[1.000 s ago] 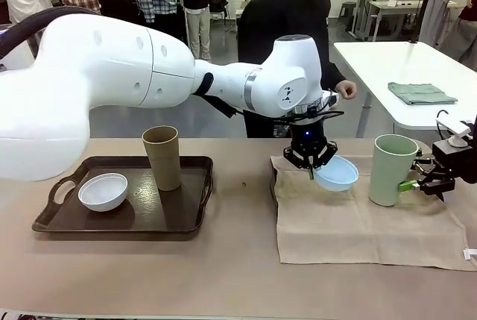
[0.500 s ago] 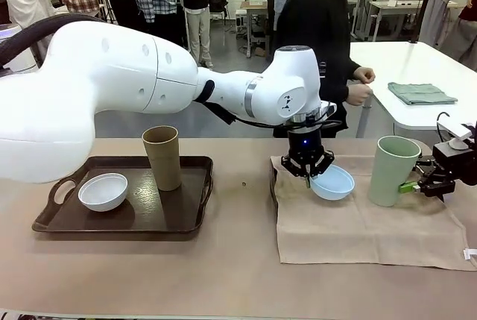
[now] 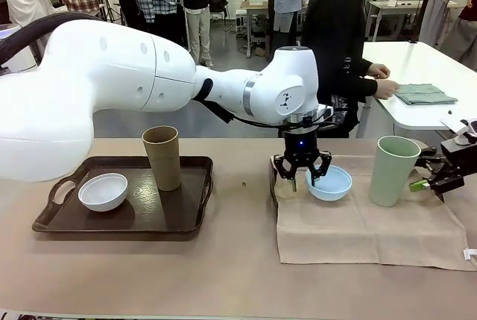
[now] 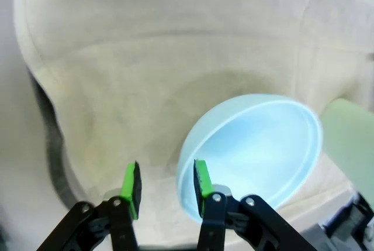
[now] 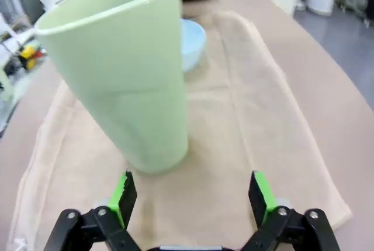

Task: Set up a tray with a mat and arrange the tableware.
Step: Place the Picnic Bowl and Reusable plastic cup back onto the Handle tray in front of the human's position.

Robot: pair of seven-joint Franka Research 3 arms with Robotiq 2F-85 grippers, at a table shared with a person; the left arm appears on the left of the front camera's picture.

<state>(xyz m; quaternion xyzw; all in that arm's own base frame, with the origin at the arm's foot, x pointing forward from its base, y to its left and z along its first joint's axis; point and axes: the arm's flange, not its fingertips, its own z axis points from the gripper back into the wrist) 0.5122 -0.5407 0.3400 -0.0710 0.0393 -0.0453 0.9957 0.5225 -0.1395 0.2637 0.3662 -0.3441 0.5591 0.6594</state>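
Left gripper [image 4: 166,176] and right gripper [image 5: 191,185] are gaping — we are fearing a finger hooking, then tipping, the light blue bowl [image 4: 257,145].

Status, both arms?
Left gripper jaws open at light blue bowl rim; bowl sits on mat. Right gripper jaws open, just clear of pale green cup.

1. The left arm [image 3: 149,74] reaches low over the table [image 3: 238,275] from the left, closing off the air above the tray [image 3: 179,212]
2. On the tray, a tan-brown cup [image 3: 162,157] and a white bowl [image 3: 103,191] take the far and left parts; its near right floor is bare
3. The left gripper [image 3: 302,181], jaws apart, crowds the left rim of the light blue bowl [image 3: 329,183]
4. A bare strip of mat [image 3: 350,230] lies between the bowl and the pale green cup [image 3: 393,169]
5. The right gripper [image 3: 426,183], spread wide, blocks the cup's right side
6. The near half of the mat is free
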